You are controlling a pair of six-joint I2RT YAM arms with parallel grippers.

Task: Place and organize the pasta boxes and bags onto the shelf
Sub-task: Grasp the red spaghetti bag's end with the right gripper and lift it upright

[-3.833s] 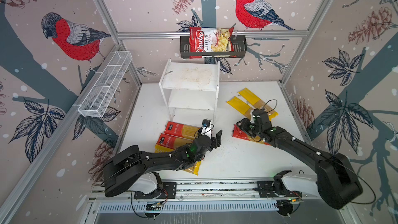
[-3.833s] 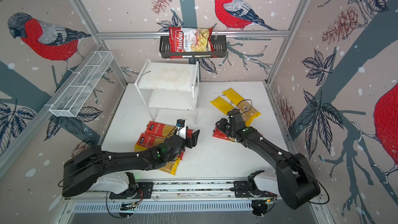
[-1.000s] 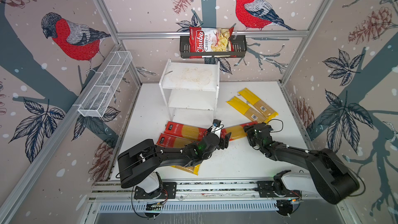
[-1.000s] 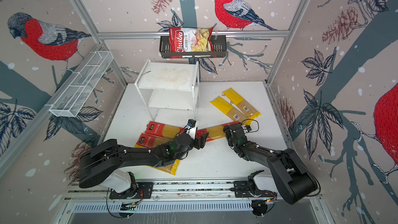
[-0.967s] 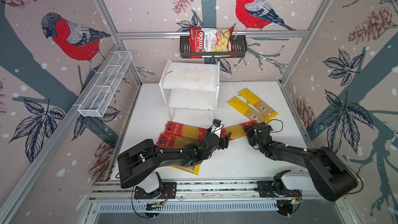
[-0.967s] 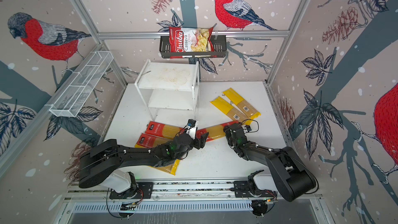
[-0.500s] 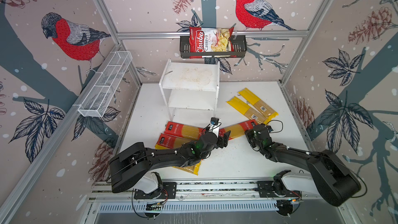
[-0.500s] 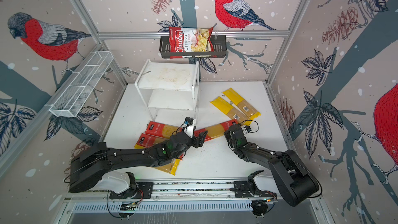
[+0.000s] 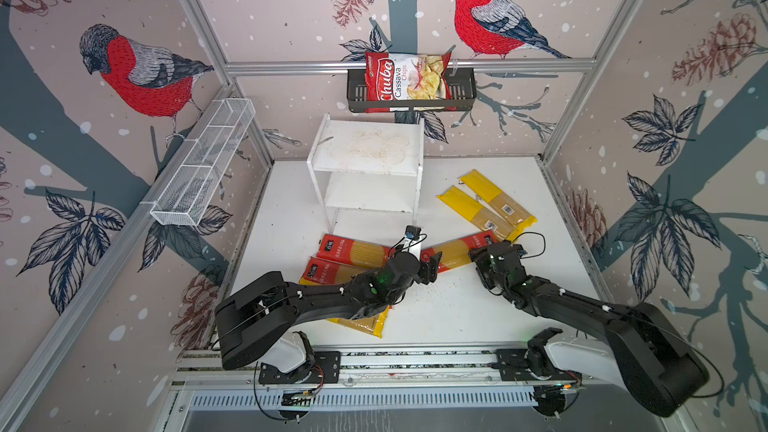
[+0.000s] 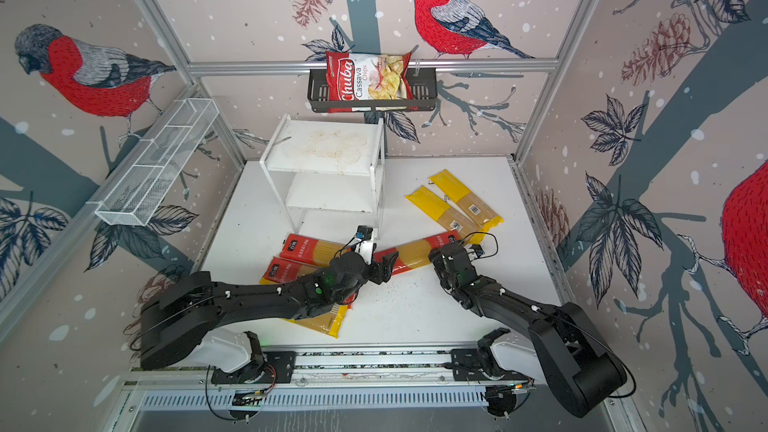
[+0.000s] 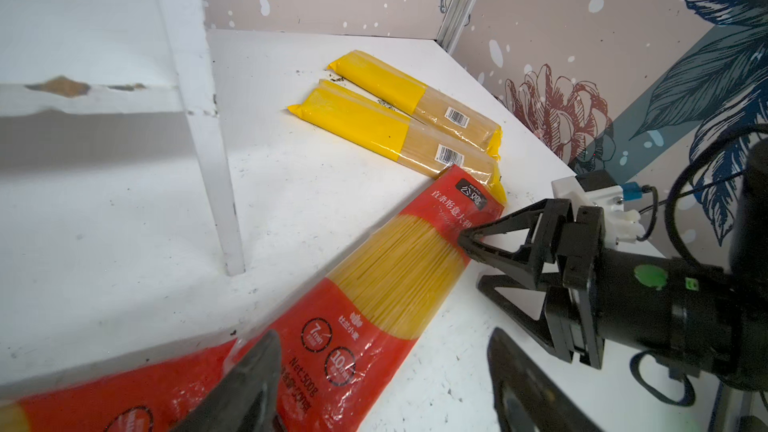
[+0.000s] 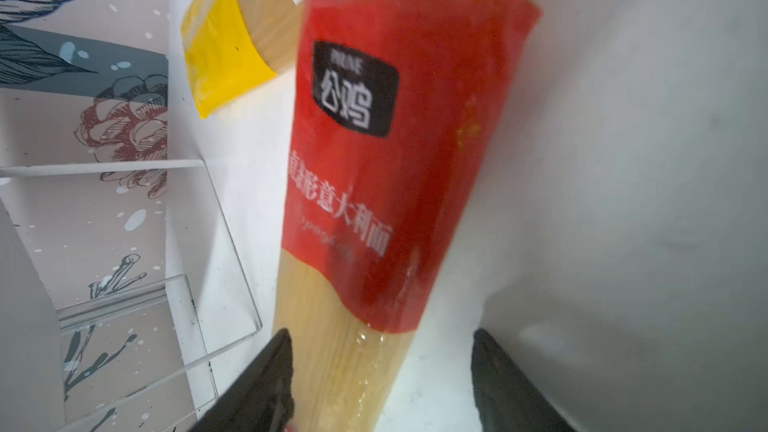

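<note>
- Nearest, one yellow packet (image 9: pixel 365 322) is lying on the desk (image 9: pixel 449 317) under the left arm.
- Next, the left claw (image 9: pixel 431 270) is gaping wide well above the desk and the right claw (image 9: pixel 478 265) is opening around one red packet (image 9: pixel 455 251), not gripping it.
- Farther back, two more red packets (image 9: pixel 353 252) and two yellow packets (image 9: pixel 459 206) are lying loose.
- Farthest, the shelf (image 9: pixel 365 151) is standing bare; all six are waiting.

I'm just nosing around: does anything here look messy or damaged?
Yes. The white shelf has a brown-stained top and chipped paint on a board edge, and small crumbs lie scattered on the table.
</note>
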